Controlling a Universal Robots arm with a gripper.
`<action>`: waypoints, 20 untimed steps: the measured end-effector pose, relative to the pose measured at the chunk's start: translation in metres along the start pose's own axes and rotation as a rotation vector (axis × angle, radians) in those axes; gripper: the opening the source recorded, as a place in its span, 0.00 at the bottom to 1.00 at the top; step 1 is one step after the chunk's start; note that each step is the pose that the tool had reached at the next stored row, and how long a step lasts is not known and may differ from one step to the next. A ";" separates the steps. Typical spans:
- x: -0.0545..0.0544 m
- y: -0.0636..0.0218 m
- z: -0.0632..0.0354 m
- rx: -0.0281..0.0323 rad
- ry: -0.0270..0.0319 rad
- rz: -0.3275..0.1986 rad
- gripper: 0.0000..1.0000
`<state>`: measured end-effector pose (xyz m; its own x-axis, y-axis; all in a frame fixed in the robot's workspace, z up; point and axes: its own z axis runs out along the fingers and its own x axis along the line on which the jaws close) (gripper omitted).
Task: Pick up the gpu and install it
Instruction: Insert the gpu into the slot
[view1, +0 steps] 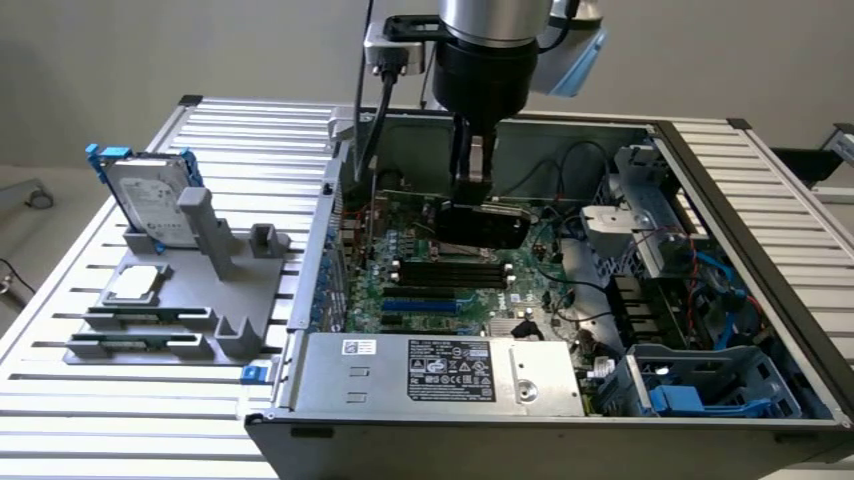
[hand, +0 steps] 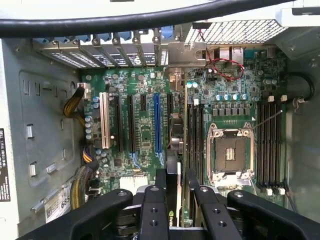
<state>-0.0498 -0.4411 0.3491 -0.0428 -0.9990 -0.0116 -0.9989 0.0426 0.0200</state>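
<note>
The black 2-finger gripper (view1: 470, 195) on the silver-and-black arm is clamped on the gpu (view1: 483, 226), a thin card with a glossy black shroud and green board, gripping it by its upper edge. The card hangs inside the open grey computer case (view1: 534, 450), low over the green motherboard (view1: 441, 275); whether it touches a slot cannot be told. In the wrist view the fingers (hand: 152, 200) bracket the card edge-on, and it lines up between the long blue expansion slot (hand: 158, 122) and the silver processor socket (hand: 230, 150). Outside the case, on the exterior view's left, a silver hard drive in a blue frame (view1: 144, 195) stands upright in a grey holder (view1: 187, 300), with a small square silver chip (view1: 134, 283) lying flat on the same holder.
</note>
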 end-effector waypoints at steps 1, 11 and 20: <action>0.000 -0.0001 0.0000 0.0000 0.0000 0.000 0.26; 0.001 0.0025 0.0028 0.0000 -0.0001 0.000 0.26; 0.011 0.0055 0.0151 0.0001 -0.0001 -0.004 0.26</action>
<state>-0.0560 -0.4512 0.3341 -0.0385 -0.9992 -0.0118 -0.9991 0.0383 0.0198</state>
